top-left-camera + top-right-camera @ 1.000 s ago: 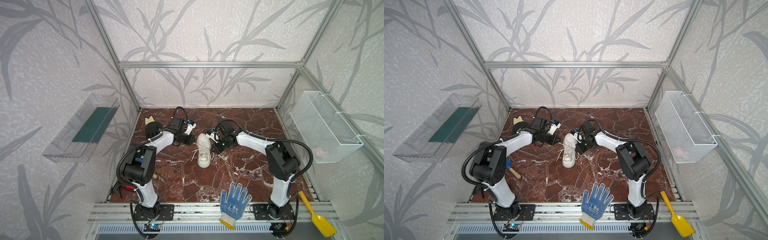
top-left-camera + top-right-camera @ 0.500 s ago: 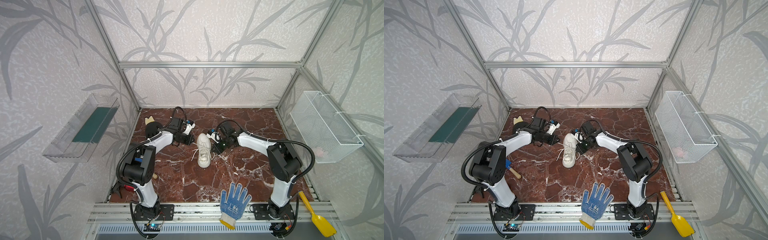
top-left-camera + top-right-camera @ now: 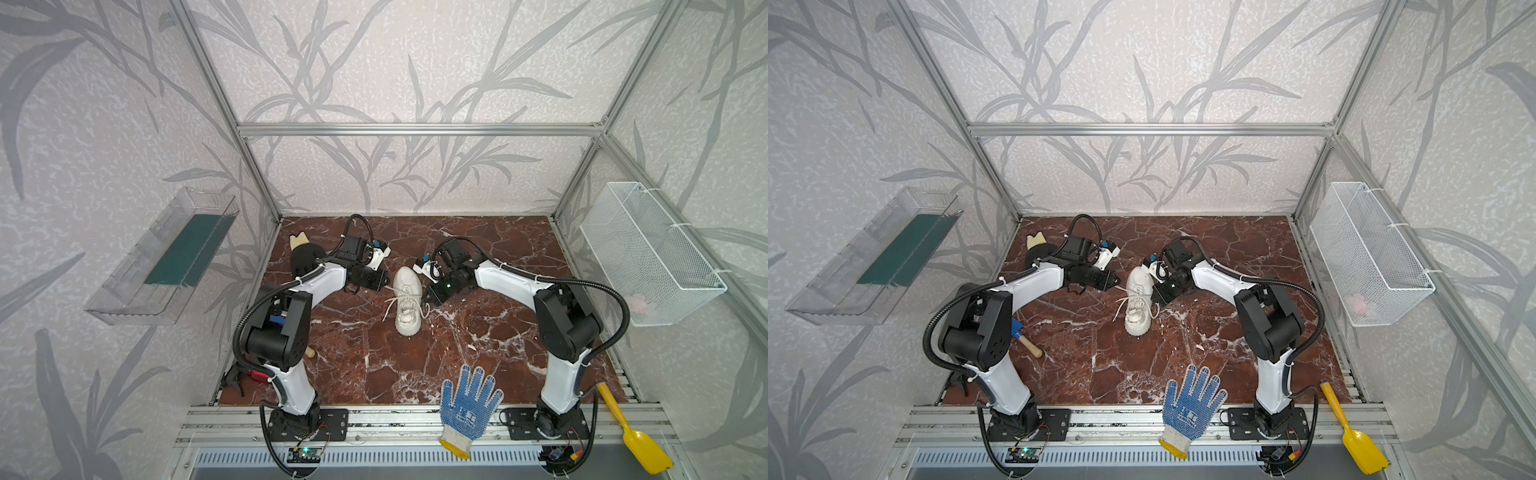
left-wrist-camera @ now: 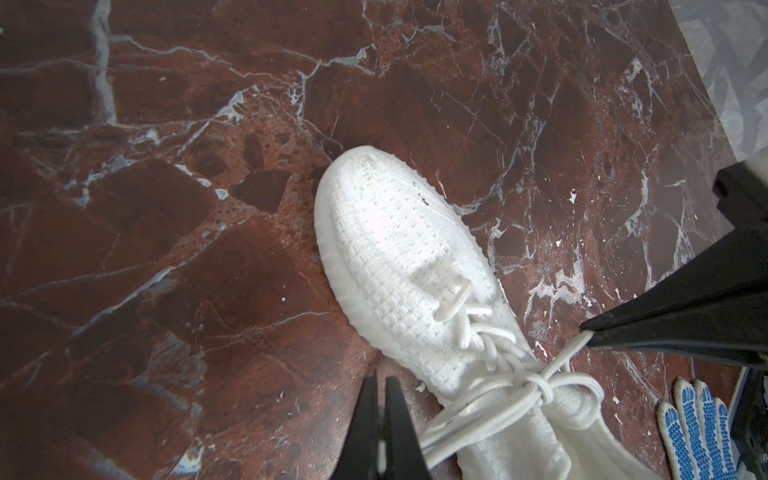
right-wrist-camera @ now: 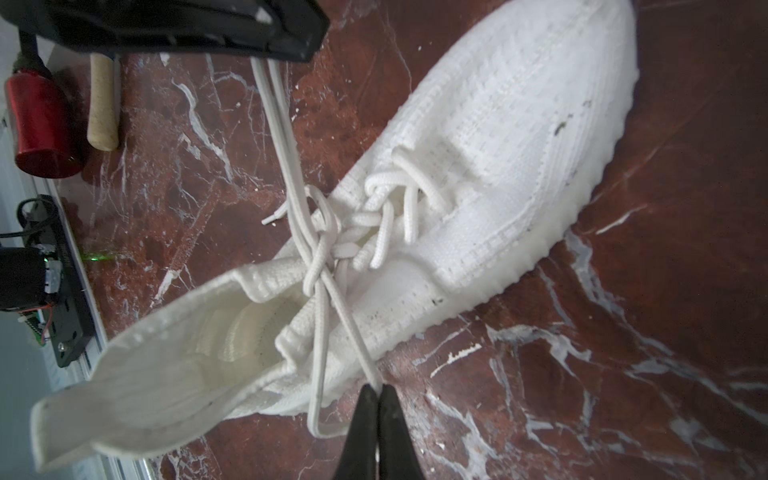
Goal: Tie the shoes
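A red-brown marble counter (image 3: pixel 457 357) carries one off-white sneaker (image 3: pixel 406 305) near its middle, lying lengthwise between the two arms. The left gripper (image 3: pixel 385 286) sits just beside one flank of the shoe, and the right gripper (image 3: pixel 426 296) just beside the other. Both pairs of fingers (image 5: pixel 395 432) are pinched together, each clamped on a strand of the white laces (image 5: pixel 320 257), which run taut from a knot above the tongue.
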